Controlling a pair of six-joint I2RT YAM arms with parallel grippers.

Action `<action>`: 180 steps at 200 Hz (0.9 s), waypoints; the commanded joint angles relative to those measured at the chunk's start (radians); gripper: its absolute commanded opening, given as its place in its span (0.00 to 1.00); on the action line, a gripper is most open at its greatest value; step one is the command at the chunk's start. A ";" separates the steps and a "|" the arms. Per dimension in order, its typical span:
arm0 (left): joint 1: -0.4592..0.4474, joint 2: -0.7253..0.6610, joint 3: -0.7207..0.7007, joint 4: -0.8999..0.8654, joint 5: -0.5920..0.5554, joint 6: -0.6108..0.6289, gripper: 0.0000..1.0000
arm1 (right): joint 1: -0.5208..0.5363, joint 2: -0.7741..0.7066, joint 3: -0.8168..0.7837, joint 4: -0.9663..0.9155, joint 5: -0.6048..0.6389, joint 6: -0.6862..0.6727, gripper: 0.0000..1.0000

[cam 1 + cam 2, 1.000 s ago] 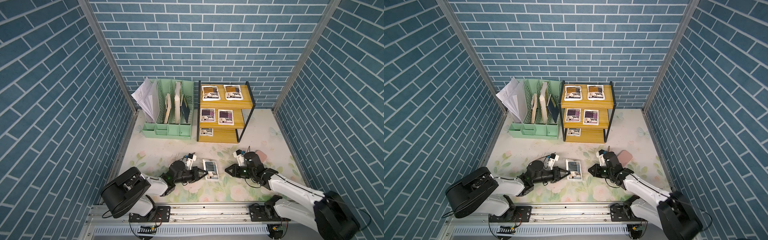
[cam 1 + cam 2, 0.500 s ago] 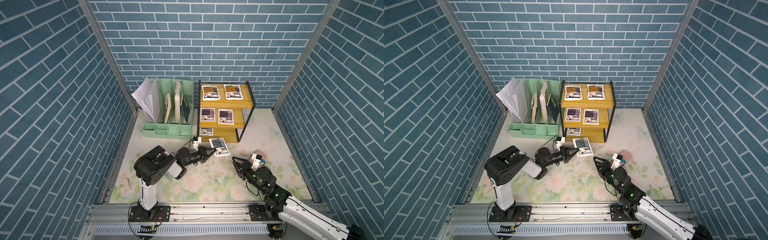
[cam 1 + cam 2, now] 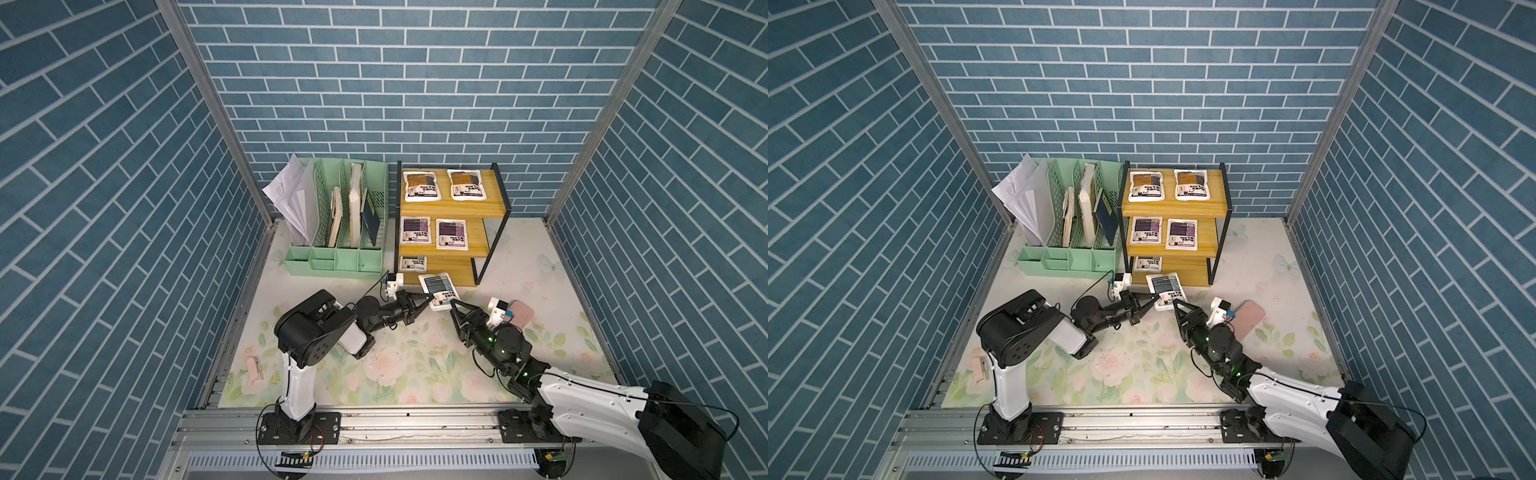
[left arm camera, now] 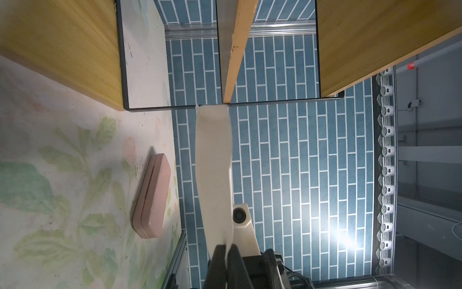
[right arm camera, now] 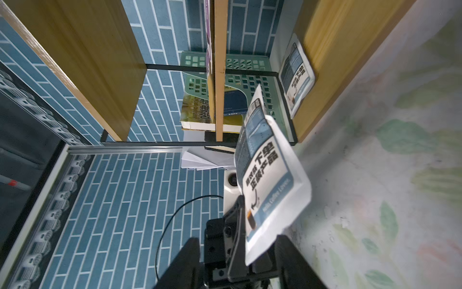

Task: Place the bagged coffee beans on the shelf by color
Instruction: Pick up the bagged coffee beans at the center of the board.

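At far left a small pink object (image 3: pixel 254 370) lies on the floral mat (image 3: pixel 399 365), too small to identify. Papers and books stand in the mint-green slotted plastic file organizer (image 3: pixel 332 262), their lower parts hidden by its walls. The left gripper (image 3: pixel 430 297), jaws pinched tight, holds a grey-blue pouch (image 3: pixel 436 286) by a lower corner, clear of the mat and just in front of the bottom board of the shelf (image 3: pixel 455 267). The left wrist view shows only the pouch's blank white back, nearly edge-on. A second grey-blue pouch (image 3: pixel 412 263) lies on that board, its far half covered by the tier above. Two purple pouches (image 3: pixel 414 230) lie flat on the middle tier and two orange-brown pouches (image 3: pixel 422 188) on the top. The right gripper (image 3: pixel 459 306), fingers spread wide and empty, points at the held pouch from just beside it. A rounded pink case (image 3: pixel 521 313) lies partly hidden behind its wrist. Blue brick-pattern walls (image 3: pixel 415 83) enclose the mat on three sides; the shelf boards are yellow wood in thin black metal
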 commanded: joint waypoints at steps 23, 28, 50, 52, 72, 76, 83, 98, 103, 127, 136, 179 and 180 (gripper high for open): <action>0.001 0.002 0.010 0.168 0.002 0.002 0.00 | 0.008 0.060 0.022 0.122 -0.002 0.053 0.40; 0.000 0.001 0.010 0.168 0.002 0.002 0.00 | 0.008 0.063 0.024 0.123 -0.004 0.054 0.41; 0.001 -0.001 0.008 0.163 0.004 0.003 0.00 | 0.008 0.051 0.036 0.064 -0.009 0.056 0.70; 0.001 -0.001 0.008 0.163 0.004 0.005 0.00 | 0.009 0.048 0.037 0.052 -0.008 0.056 0.72; 0.002 -0.001 0.006 0.162 0.003 0.005 0.00 | 0.017 0.006 0.026 -0.011 0.021 0.059 0.80; 0.000 0.001 0.006 0.160 0.002 0.006 0.00 | 0.019 -0.002 0.023 -0.019 0.026 0.061 0.80; 0.001 0.001 0.007 0.160 0.002 0.004 0.00 | 0.021 -0.010 0.019 -0.031 0.036 0.064 0.81; 0.001 -0.001 0.012 0.159 0.005 0.004 0.00 | 0.022 0.002 0.024 -0.029 0.039 0.072 0.83; 0.001 0.000 0.015 0.158 0.006 0.004 0.00 | 0.022 0.014 0.028 -0.016 0.036 0.071 0.83; 0.000 -0.011 0.020 0.149 0.004 0.004 0.00 | 0.023 0.090 0.058 0.049 0.006 0.082 0.85; 0.000 -0.016 0.020 0.146 0.003 0.006 0.00 | 0.022 0.114 0.065 0.069 -0.006 0.090 0.86; 0.000 -0.020 0.008 0.143 0.005 0.008 0.00 | 0.023 0.149 0.060 0.116 -0.005 0.104 0.76; 0.000 -0.021 0.008 0.143 0.004 0.008 0.00 | 0.024 0.149 0.059 0.116 -0.004 0.104 0.75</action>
